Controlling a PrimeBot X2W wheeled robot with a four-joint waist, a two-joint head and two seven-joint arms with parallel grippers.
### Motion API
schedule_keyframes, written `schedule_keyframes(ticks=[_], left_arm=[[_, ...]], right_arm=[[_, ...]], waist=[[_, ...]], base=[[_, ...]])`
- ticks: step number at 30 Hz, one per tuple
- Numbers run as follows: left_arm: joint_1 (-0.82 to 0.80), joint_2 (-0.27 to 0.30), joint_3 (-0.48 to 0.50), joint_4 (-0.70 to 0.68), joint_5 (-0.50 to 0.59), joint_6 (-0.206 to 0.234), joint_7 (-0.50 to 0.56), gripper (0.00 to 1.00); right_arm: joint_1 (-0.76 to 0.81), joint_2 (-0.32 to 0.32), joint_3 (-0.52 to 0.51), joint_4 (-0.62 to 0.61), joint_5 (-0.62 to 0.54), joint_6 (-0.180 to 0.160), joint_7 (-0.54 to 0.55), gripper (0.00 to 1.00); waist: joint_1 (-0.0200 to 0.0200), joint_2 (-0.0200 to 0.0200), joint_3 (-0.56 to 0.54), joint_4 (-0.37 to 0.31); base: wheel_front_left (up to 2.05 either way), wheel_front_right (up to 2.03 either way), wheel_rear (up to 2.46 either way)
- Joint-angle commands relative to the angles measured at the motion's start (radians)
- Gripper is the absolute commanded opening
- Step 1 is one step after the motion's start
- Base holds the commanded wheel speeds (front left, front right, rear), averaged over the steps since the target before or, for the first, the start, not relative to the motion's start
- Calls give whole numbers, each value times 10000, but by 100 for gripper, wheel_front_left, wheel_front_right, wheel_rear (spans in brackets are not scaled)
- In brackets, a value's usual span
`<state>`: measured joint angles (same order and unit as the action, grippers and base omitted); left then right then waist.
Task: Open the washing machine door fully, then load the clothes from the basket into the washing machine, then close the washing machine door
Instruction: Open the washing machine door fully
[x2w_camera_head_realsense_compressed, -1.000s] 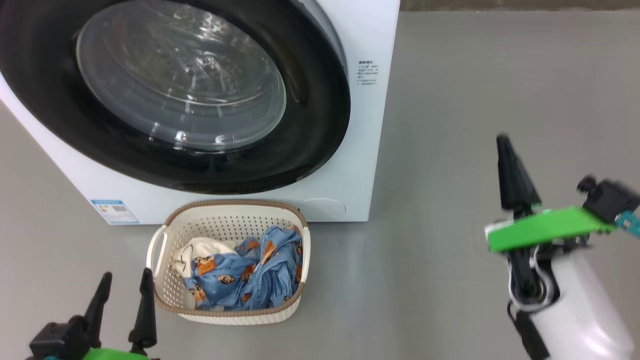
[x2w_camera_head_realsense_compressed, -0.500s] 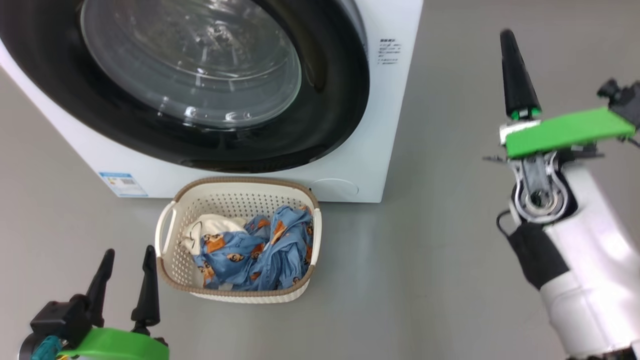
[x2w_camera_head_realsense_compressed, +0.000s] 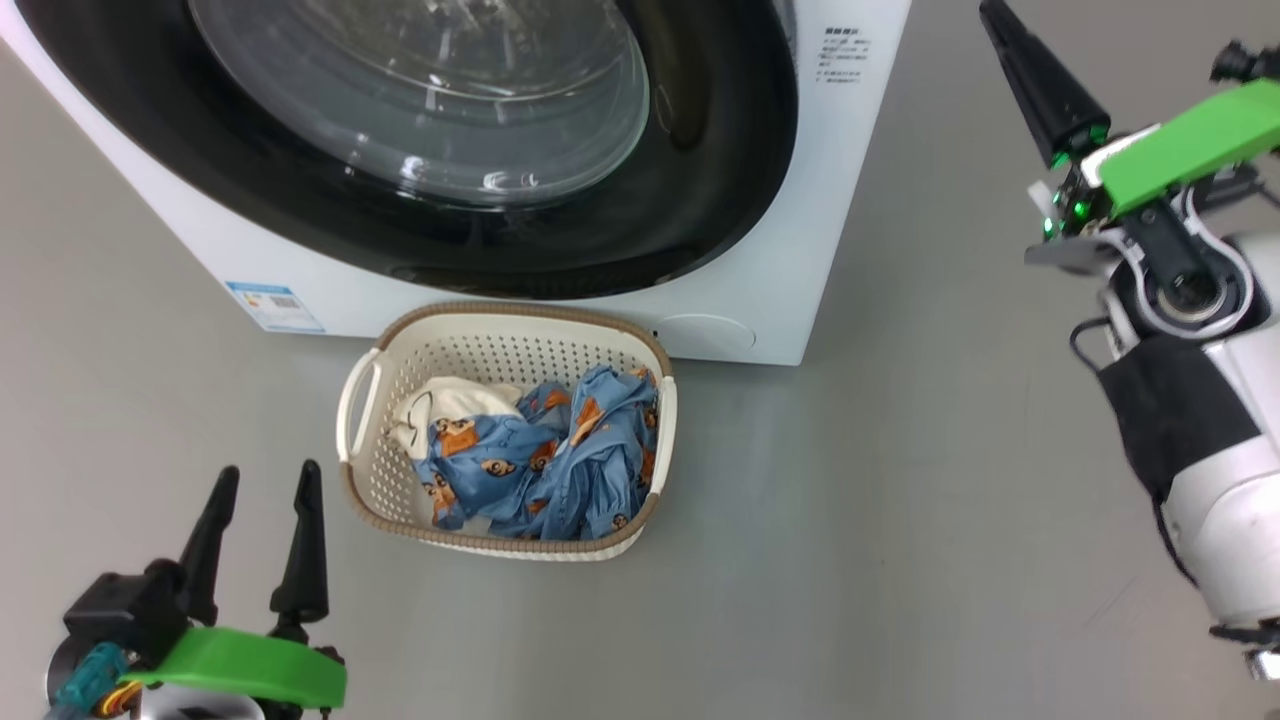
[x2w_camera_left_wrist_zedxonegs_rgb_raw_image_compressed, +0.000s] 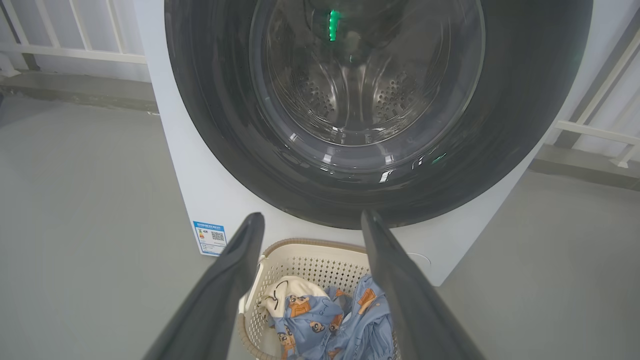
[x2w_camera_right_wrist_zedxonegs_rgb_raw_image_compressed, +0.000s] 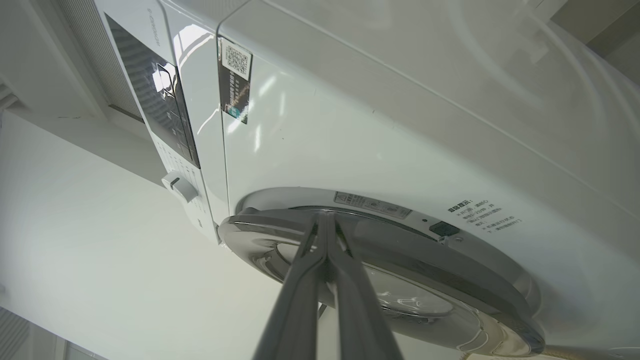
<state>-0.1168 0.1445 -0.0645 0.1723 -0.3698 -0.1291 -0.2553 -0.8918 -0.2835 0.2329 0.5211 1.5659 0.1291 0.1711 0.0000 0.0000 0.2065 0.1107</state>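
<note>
The washing machine (x2w_camera_head_realsense_compressed: 850, 200) stands at the top of the head view. Its washing machine door (x2w_camera_head_realsense_compressed: 700, 190), with a black rim and a glass bowl, lies flat against the front. Just before it on the floor sits the basket (x2w_camera_head_realsense_compressed: 505, 345), holding the clothes (x2w_camera_head_realsense_compressed: 545, 465): blue bear-print fabric and a cream garment. My left gripper (x2w_camera_head_realsense_compressed: 268, 468) is open, low at the basket's left. In the left wrist view its fingers frame the basket (x2w_camera_left_wrist_zedxonegs_rgb_raw_image_compressed: 310, 255) and clothes (x2w_camera_left_wrist_zedxonegs_rgb_raw_image_compressed: 325, 320). My right gripper (x2w_camera_head_realsense_compressed: 995, 15) is shut and raised right of the machine. Its tips (x2w_camera_right_wrist_zedxonegs_rgb_raw_image_compressed: 322, 216) point at the door's chrome edge (x2w_camera_right_wrist_zedxonegs_rgb_raw_image_compressed: 425, 260).
Bare grey floor (x2w_camera_head_realsense_compressed: 880, 520) spreads to the right of and in front of the basket. A blue label (x2w_camera_head_realsense_compressed: 275, 305) marks the machine's lower left corner. The control panel (x2w_camera_right_wrist_zedxonegs_rgb_raw_image_compressed: 165, 100) and a knob (x2w_camera_right_wrist_zedxonegs_rgb_raw_image_compressed: 177, 186) sit on the machine's front. A white railing (x2w_camera_left_wrist_zedxonegs_rgb_raw_image_compressed: 75, 50) runs behind.
The head camera has shifted, so the whole scene sits further right. My right gripper has risen and come closer to the machine's right side, still shut. The left gripper stays open.
</note>
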Motion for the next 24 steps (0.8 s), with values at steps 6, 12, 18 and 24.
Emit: schedule_keyframes(ticks=[6, 12, 18, 24], left_arm=[[-621, 287, 159, -340, -134, -16, -65, 100], [-885, 286, -7, -401, -257, -16, -65, 100], [-1046, 259, -144, -450, -303, -16, -65, 100], [-1234, 230, -252, -629, -375, -16, -65, 100]], right_arm=[[-884, -96, 197, 9, 321, 16, 1107, 0], [-1515, -221, 245, 232, 456, 16, 1937, 0], [-1930, -261, 192, 452, 583, 16, 2438, 0], [-2442, -373, 228, 763, 457, 16, 2778, 0]], waist=[[0, 0, 496, 255], [0, 0, 919, 484], [0, 0, 1148, 704], [0, 0, 1547, 947]], base=[[0, 0, 0], [0, 0, 0], [0, 0, 0], [0, 0, 0]])
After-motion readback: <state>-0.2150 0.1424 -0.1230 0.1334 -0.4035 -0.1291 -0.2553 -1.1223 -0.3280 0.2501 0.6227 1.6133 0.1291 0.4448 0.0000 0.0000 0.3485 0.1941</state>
